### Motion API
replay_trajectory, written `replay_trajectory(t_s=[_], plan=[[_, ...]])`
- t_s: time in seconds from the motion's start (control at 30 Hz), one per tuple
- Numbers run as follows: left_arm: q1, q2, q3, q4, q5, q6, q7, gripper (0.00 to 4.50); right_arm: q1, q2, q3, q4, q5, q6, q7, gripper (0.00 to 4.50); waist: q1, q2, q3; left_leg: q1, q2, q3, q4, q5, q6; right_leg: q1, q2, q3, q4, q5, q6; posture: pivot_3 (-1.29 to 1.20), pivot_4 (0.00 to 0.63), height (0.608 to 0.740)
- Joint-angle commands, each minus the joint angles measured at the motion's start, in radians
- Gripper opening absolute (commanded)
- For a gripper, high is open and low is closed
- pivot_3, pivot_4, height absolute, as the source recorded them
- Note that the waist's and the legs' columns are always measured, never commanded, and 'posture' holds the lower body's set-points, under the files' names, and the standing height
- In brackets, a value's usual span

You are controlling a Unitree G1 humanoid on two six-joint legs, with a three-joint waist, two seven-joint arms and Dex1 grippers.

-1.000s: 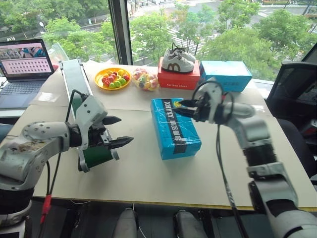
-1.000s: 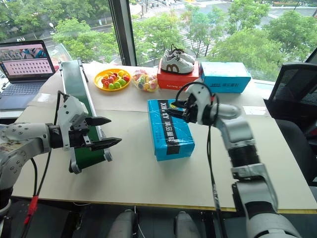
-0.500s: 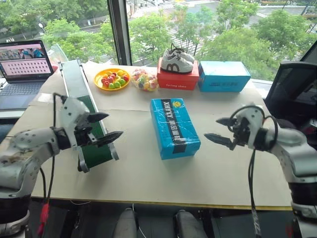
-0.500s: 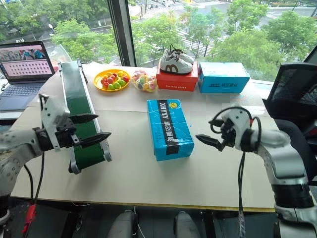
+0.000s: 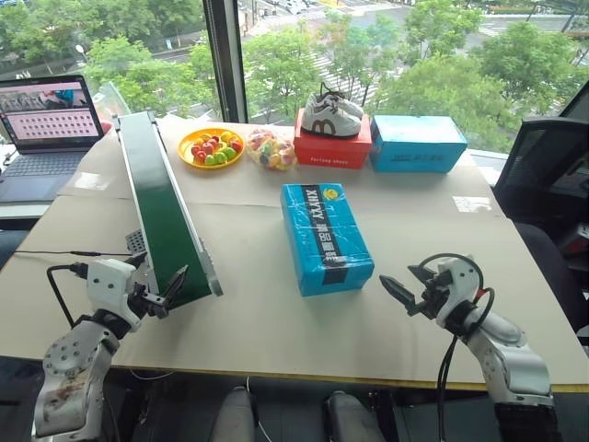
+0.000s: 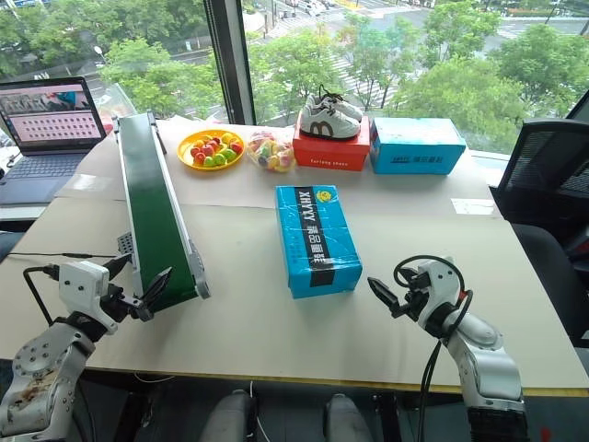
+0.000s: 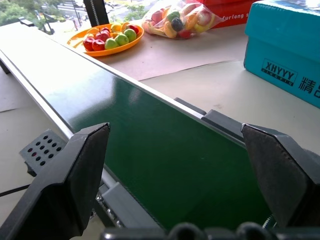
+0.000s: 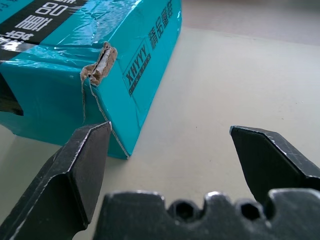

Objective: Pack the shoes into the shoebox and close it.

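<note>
Low over the table's near edge, the black fingers of the right gripper (image 5: 409, 289) are spread wide with nothing between them, their tips aimed level toward the near right corner of the shoebox (image 5: 325, 237), from which they are kept apart. Its forearm is stretched back toward the table's near right corner. The left gripper (image 5: 158, 284) is likewise held wide apart and empty, pointed forward at the near end of the green conveyor belt (image 5: 164, 219), just short of it. The shoebox is seen closed, lying flat at mid-table (image 5: 248, 322); torn cardboard is shown at its near corner. Shoes can be made out on the red box.
</note>
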Motion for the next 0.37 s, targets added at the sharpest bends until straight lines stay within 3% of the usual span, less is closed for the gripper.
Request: replay_trajectory(t_s=[0.03,0.23,0.37], plan=[[0.031,-0.051,-0.052,-0.013,0.009,-0.052,0.007,4.50,0.047,0.016,-0.066,0.032,-0.026,-0.115,-0.055,4.47,0.001,0.000,-0.002,0.000,0.000,0.000,0.000,0.000,0.000,0.000,0.000,0.000,0.000,0.000,-0.001,0.00,0.150,0.740],[0.035,-0.131,-0.133,0.001,0.057,-0.079,0.062,4.50,0.084,0.056,-0.032,0.033,-0.057,-0.183,-0.093,4.47,-0.007,0.000,-0.004,0.006,0.000,0.000,-0.001,-0.002,-0.003,0.008,0.000,-0.001,-0.005,-0.002,-0.002,0.00,0.150,0.740],[0.033,-0.136,-0.145,0.009,0.064,-0.092,0.074,4.50,0.089,0.070,-0.025,0.030,-0.063,-0.191,-0.106,4.47,-0.012,0.000,-0.004,0.013,0.000,0.000,-0.002,-0.004,-0.006,0.014,0.000,0.000,-0.005,-0.007,0.000,0.00,0.150,0.740]])
